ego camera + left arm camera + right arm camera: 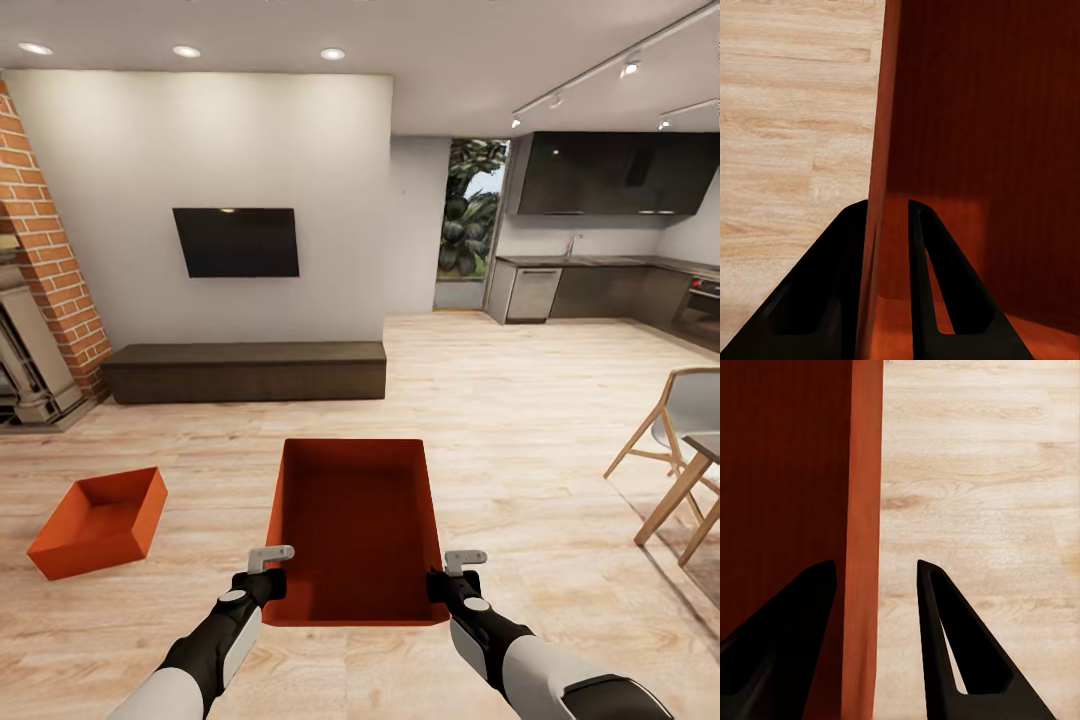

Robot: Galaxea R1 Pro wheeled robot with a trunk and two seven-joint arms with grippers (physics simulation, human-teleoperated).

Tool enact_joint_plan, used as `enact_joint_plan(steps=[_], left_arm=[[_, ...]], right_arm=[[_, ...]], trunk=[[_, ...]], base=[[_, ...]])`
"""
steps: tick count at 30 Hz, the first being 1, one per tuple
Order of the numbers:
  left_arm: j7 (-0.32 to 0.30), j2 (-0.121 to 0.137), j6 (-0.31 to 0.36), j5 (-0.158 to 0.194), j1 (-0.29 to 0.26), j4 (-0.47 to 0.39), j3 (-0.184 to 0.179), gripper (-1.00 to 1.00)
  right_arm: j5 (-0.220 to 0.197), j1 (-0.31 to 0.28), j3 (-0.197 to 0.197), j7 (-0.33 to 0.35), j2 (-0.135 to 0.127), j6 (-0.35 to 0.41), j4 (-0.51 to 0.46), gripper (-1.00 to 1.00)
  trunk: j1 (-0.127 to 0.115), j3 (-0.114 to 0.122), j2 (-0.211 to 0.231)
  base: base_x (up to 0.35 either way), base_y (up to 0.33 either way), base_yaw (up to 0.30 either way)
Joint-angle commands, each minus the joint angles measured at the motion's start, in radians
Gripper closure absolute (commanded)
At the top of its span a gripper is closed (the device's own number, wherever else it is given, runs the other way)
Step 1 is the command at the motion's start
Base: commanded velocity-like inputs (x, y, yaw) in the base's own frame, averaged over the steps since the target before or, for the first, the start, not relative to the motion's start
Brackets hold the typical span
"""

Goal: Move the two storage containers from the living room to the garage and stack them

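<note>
I have the near storage container (355, 530) between my two hands, over the light plank floor (500, 430) of the living room. My left hand (262, 572) straddles its left wall at the near corner, fingers (922, 262) narrow, one inside and one outside. My right hand (455, 575) straddles the right wall, with a gap outside. The second container (97, 522) sits on the floor well left of my left hand.

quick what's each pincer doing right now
Left pincer: closed on the bin's left wall.
Right pincer: straddles the bin's right wall, gap visible, looks open.
</note>
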Motion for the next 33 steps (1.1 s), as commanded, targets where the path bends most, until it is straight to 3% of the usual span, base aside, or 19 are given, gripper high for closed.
enact_joint_plan(steps=[1, 33], left_arm=[[0.008, -0.001, 0.006, -0.005, 0.000, -0.002, 0.015, 1.00], [0.008, -0.002, 0.006, -0.005, 0.000, -0.001, 0.016, 1.00]], right_arm=[[-0.002, -0.001, -0.024, -0.001, 0.003, -0.002, -0.001, 1.00], [-0.002, -0.001, -0.024, -0.001, 0.003, -0.002, -0.001, 1.00]], trunk=[[0.001, -0.001, -0.002], [0.001, 0.050, -0.002]], base=[[0.000, 0.000, 0.000], [0.000, 0.000, 0.000]])
